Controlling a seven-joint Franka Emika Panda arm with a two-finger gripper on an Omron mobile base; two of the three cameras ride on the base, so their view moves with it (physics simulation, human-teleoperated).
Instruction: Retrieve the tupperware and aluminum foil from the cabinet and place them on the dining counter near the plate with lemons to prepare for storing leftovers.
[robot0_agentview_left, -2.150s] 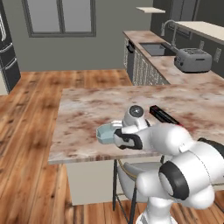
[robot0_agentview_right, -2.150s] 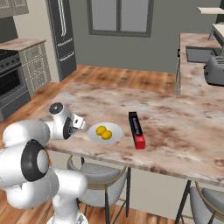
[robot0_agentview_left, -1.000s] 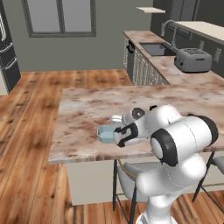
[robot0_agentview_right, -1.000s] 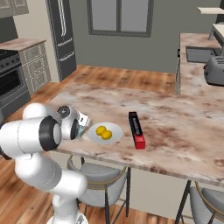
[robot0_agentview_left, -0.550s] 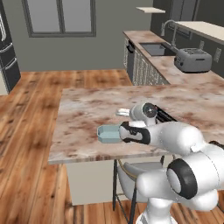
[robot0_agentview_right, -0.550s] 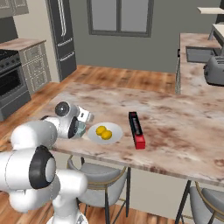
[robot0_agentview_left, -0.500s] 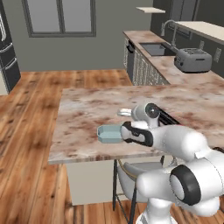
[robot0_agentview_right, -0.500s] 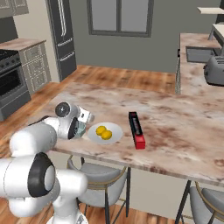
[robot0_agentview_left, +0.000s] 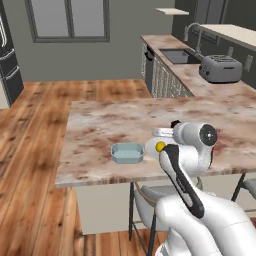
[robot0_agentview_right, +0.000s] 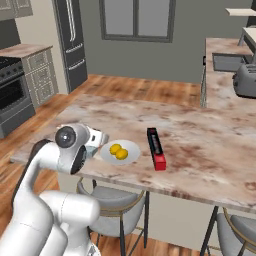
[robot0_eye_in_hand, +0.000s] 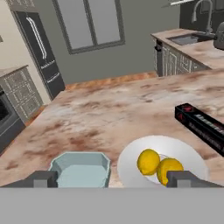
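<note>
The pale blue-grey tupperware (robot0_agentview_left: 127, 152) rests empty on the marbled dining counter (robot0_agentview_left: 100, 125), close to its front edge. In the hand view the tupperware (robot0_eye_in_hand: 81, 169) lies left of the white plate (robot0_eye_in_hand: 131, 168) with two lemons (robot0_eye_in_hand: 148, 161). The black foil box (robot0_eye_in_hand: 202, 126) lies beyond them on the right. My gripper (robot0_eye_in_hand: 113, 178) is open, its fingertips (robot0_eye_in_hand: 41, 178) wide apart, hovering back from the tub and plate with nothing between them. In the right base view the plate (robot0_agentview_right: 131, 149), lemons (robot0_agentview_right: 119, 151) and foil box (robot0_agentview_right: 156, 148) sit right of my arm.
Stools (robot0_agentview_right: 115, 200) stand under the counter's front edge below my arm. A toaster (robot0_agentview_left: 218, 68) and a sink (robot0_agentview_left: 177, 55) are on the far worktop. A dark fridge (robot0_agentview_right: 70, 40) and a stove (robot0_agentview_right: 12, 90) stand at the left.
The tupperware, held just above the counter two seconds ago, now rests on it beside the plate. My gripper has let go of it and drawn back toward the counter's edge.
</note>
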